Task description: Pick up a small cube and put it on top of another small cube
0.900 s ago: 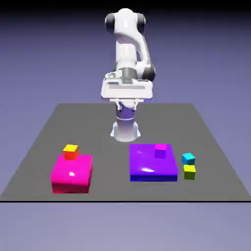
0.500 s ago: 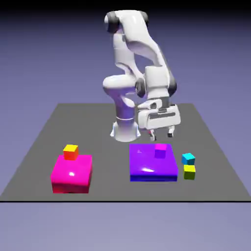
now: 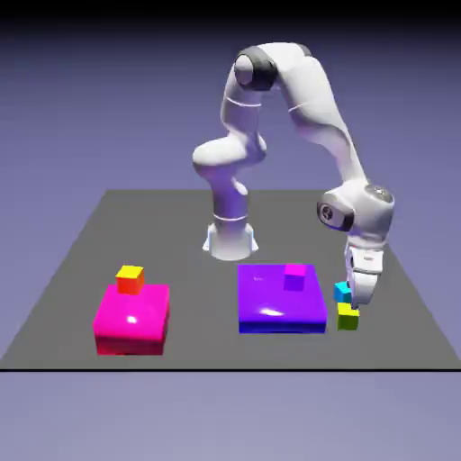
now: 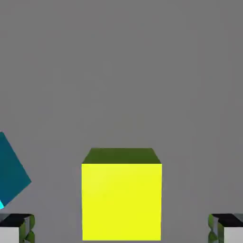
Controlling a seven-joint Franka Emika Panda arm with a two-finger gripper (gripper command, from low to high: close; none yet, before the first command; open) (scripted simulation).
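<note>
Grey table (image 3: 198,342) underneath, the gripper (image 4: 121,228) hangs wide open, lime cube (image 4: 121,201) between its fingertips, touching neither.

The bent white arm reaches down, its open end effector (image 4: 121,228) pointing at the table.

Block (image 3: 132,317) at eight o'clock on the table (image 3: 198,347), cube (image 3: 131,281) atop toward twelve, second block (image 3: 281,302) at four, another cube (image 3: 294,277) atop toward one, two more beyond (front one (image 3: 348,318), back one (image 3: 342,293))
</note>
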